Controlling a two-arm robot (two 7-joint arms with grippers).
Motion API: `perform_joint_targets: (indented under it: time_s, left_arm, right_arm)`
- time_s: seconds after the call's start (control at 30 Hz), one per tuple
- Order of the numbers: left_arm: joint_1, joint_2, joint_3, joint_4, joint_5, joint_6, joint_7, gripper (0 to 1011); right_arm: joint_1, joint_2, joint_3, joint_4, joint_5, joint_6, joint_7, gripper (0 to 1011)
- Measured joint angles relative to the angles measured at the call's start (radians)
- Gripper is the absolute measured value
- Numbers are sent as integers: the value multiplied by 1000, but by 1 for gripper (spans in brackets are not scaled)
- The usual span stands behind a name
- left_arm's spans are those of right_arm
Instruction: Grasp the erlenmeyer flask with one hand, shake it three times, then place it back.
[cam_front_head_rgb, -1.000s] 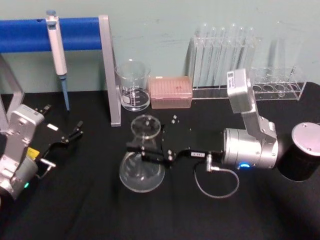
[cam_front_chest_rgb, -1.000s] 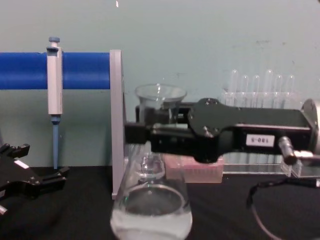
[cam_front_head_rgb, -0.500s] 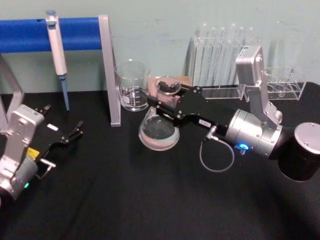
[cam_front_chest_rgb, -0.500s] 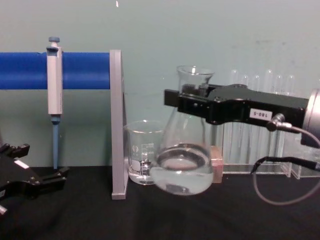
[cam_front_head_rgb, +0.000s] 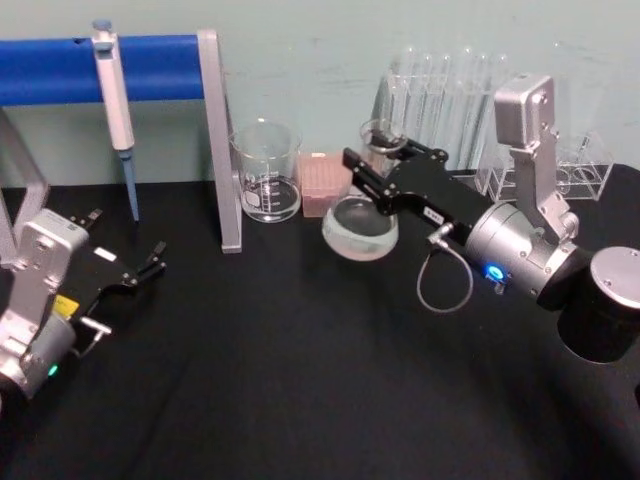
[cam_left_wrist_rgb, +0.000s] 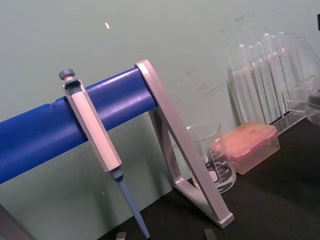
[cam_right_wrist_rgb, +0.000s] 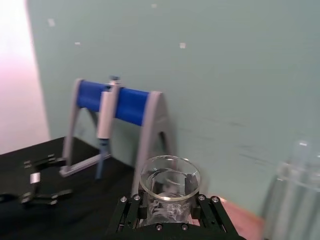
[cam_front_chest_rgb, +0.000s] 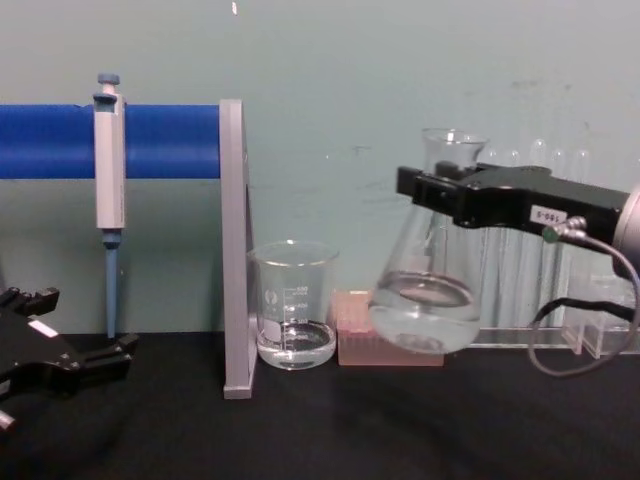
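Head high, chest low — shared beaker (cam_front_head_rgb: 266, 172)

Flask (cam_front_chest_rgb: 425, 300) neck behind right pincer (cam_front_chest_rgb: 437, 190)

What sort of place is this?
Likely a chemistry lab bench: a pipette on a stand, test tubes, a beaker, and the erlenmeyer flask held by the right gripper; left gripper parked.
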Motion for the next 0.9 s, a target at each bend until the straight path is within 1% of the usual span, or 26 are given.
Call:
perform_joint_targets:
  time_s: [0.23,0.37,0.7,0.9]
  left_arm:
    - [0,0,0,0,0,0,0,1001]
    - [0,0,0,0,0,0,0,1001]
    - [0,0,0,0,0,0,0,1001]
    - [0,0,0,0,0,0,0,1001]
  right_arm:
    - [-22,-28,44,0,-35,16,-99,456]
    - [-32,-36,61,-1,-52,23,-129,456]
    - [-53,-55,95,-10,-90,30,-175,456]
    - [-60,-66,112,-13,-106,36,-187,456]
